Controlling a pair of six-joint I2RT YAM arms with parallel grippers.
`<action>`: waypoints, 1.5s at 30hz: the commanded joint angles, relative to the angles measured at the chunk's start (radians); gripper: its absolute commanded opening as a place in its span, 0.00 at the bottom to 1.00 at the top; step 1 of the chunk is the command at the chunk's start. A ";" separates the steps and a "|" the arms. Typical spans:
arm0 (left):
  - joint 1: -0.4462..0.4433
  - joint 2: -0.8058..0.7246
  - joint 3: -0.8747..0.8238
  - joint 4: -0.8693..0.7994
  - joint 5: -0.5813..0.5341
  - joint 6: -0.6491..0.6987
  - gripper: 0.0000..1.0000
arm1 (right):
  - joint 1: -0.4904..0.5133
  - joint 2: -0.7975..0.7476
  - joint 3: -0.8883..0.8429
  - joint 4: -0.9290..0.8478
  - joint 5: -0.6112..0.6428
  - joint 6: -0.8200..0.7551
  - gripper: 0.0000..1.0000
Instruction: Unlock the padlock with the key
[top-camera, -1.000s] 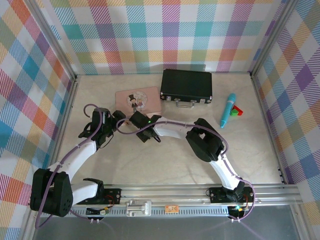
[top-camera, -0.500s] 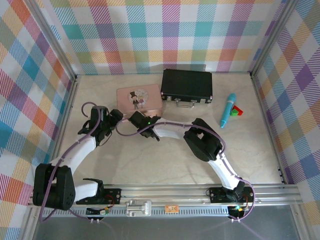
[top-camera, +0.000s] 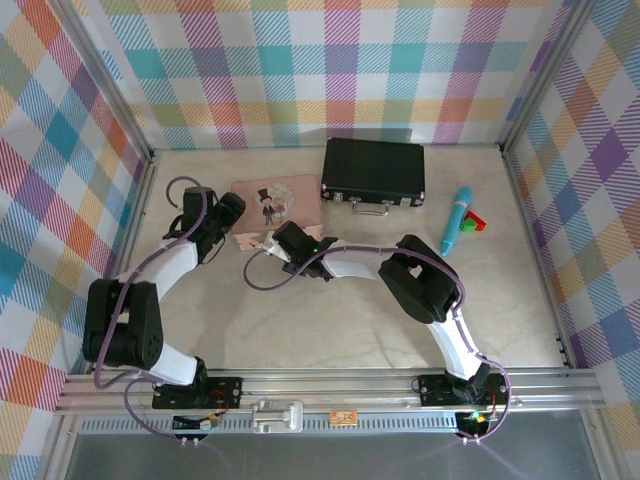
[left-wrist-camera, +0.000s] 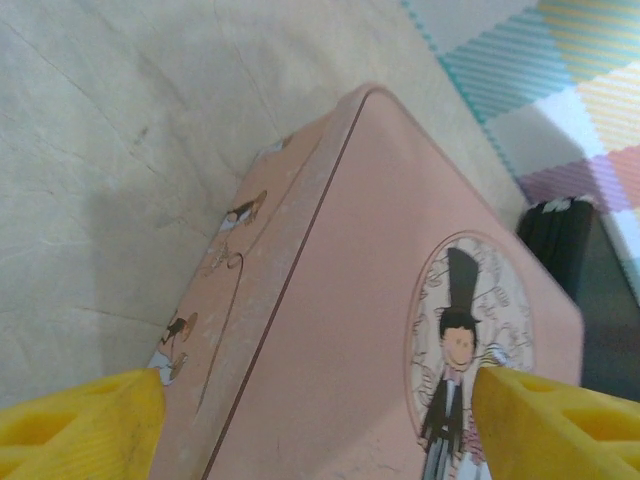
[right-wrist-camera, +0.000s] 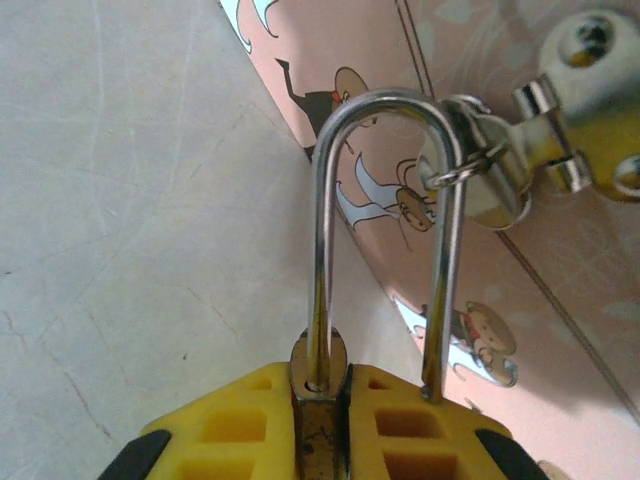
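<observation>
Padlock (right-wrist-camera: 319, 260) body hidden in clenched right gripper (right-wrist-camera: 340, 420); left gripper (left-wrist-camera: 320, 420) spread wide

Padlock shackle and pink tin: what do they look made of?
The padlock shackle looks like polished silvery metal, probably steel: bright streak reflections run along the thin bent rod. The pink tin is likely thin painted sheet metal with a matte printed finish: it has a crisp lid seam, rounded corners and cartoon figures, though coated card cannot be ruled out.

Purple cables (top-camera: 186, 181), yellow gripper fingers (left-wrist-camera: 80, 425)
</observation>
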 joint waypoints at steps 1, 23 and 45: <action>0.013 0.034 0.029 0.085 0.083 0.056 0.78 | -0.016 -0.006 0.017 0.085 -0.107 -0.125 0.00; 0.069 -0.025 0.020 -0.049 0.066 0.084 0.79 | -0.038 -0.020 0.155 0.094 -0.409 0.016 0.00; 0.091 -0.493 -0.165 -0.384 0.012 0.272 0.99 | -0.052 -0.596 -0.505 -0.291 -0.026 0.648 0.00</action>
